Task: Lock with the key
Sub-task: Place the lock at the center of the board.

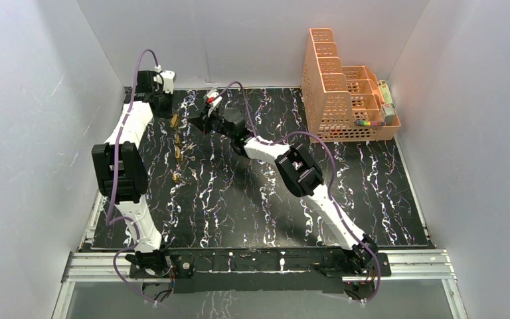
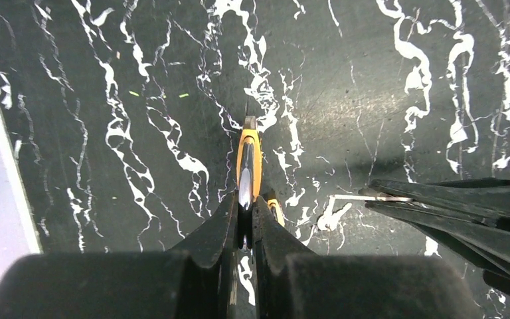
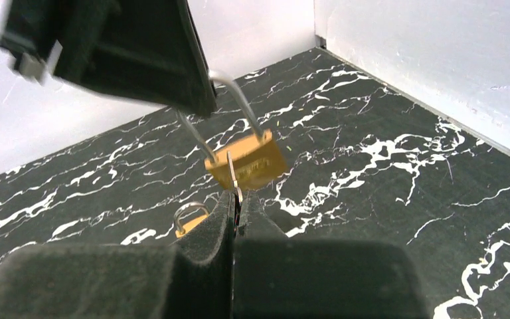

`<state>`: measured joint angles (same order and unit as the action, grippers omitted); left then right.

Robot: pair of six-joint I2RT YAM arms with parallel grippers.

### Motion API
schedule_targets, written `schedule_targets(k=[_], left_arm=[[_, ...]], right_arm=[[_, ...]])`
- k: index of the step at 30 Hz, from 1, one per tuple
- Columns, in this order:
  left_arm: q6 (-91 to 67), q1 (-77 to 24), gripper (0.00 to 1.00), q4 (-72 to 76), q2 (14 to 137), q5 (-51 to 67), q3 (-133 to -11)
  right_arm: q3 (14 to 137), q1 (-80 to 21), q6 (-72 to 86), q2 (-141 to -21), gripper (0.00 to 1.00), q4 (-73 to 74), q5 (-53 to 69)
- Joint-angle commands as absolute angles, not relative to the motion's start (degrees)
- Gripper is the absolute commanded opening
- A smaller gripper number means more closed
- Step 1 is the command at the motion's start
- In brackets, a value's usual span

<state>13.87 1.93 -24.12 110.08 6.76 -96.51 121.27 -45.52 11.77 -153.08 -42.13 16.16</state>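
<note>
A brass padlock (image 3: 247,161) hangs above the table by its steel shackle (image 3: 236,100). My left gripper (image 2: 244,203) is shut on that shackle, with the padlock's body (image 2: 249,156) showing edge-on beyond its fingertips. My right gripper (image 3: 238,199) is shut on a small silver key (image 3: 233,176), whose blade points at the lock's body. In the left wrist view the key (image 2: 385,197) comes in from the right and its tip stops a little short of the padlock. From above, the left gripper (image 1: 167,106) and right gripper (image 1: 194,121) meet at the padlock (image 1: 174,120) at the table's far left.
Several more brass padlocks (image 1: 178,154) lie in a row on the black marbled table (image 1: 252,193), one of them (image 3: 189,218) just below the held lock. An orange basket rack (image 1: 345,93) stands at the back right. White walls enclose three sides.
</note>
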Motion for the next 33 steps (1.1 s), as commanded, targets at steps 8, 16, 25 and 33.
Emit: schedule_targets(k=[8,16,25,33], left_arm=[[12.0,2.1,0.00,-24.0,113.6,5.8,-101.2],[11.3,2.1,0.00,-24.0,114.6,6.0,-101.2],[10.8,2.1,0.26,-24.3,114.8,5.9,-101.6],[10.3,2.2,0.51,-23.1,113.5,6.1,-102.3]], right_arm=[[129.0,-45.9,10.7,-158.8,0.00,-48.1,11.2],[131.3,-46.0,12.1,-163.1,0.00,-47.3,10.2],[131.8,-46.4,12.2,-164.7,0.30,-47.8,9.3],[128.5,-46.4,10.7,-162.4,0.65,-49.5,9.0]])
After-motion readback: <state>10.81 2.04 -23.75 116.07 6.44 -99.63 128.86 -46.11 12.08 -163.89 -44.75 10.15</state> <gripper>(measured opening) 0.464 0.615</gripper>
